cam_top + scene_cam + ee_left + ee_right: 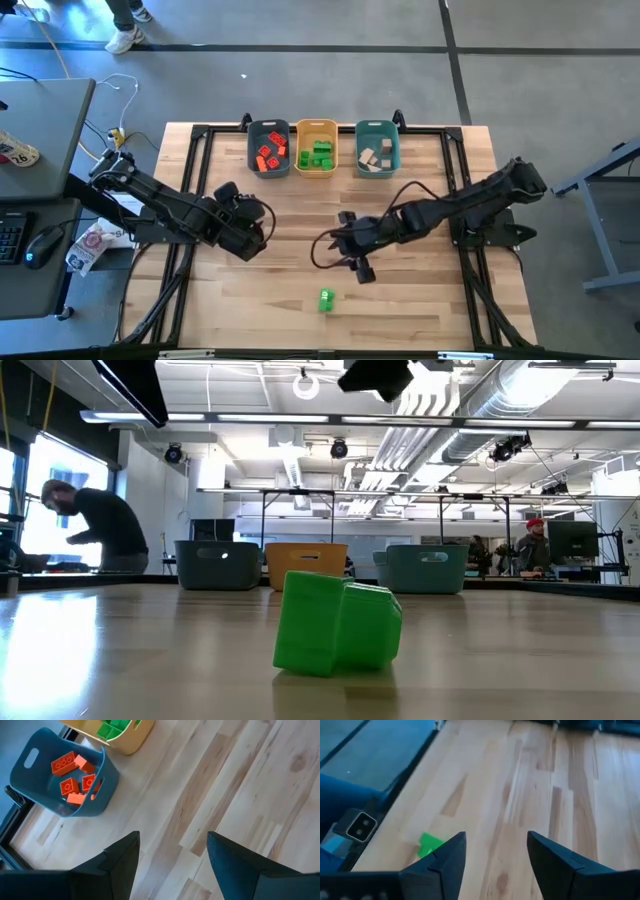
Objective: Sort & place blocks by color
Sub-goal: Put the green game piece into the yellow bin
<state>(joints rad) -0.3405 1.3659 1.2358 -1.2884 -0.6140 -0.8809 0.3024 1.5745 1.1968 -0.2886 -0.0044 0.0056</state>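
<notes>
- Sorting looks nearly finished: along the top of the high view stand three bins, the blue-grey bin [268, 150] holding red-orange blocks [270, 154], the orange-yellow bin [317, 147] holding green blocks [320, 155], and the teal bin [377, 148] holding tan blocks [375, 158].
- One stray green block [326, 300] is left on the bench [420, 310], low in the high view and a little right of centre, well apart from the bins. The low view shows it close up [337, 624], lying tilted; it may be two pieces stuck together, though that is hard to settle from this angle.
- The right pincer [357, 262] hovers mid-frame in the high view, above and slightly right of that block, empty. Its wrist view shows the fingers [552, 865] spread wide, with the block [429, 844] off to the lower left of that picture, outside the gap.
- The left pincer [250, 240] waits left of centre, spread and holding nothing, its fingers [122, 857] over bare wood near the blue-grey bin [75, 780].
- The step in hand appears to be the reach for the last green block. The next move calls for bringing the right pincer down the frame until the block sits between the fingers, lowering, closing on it, then carrying it up to the orange-yellow bin.
</notes>
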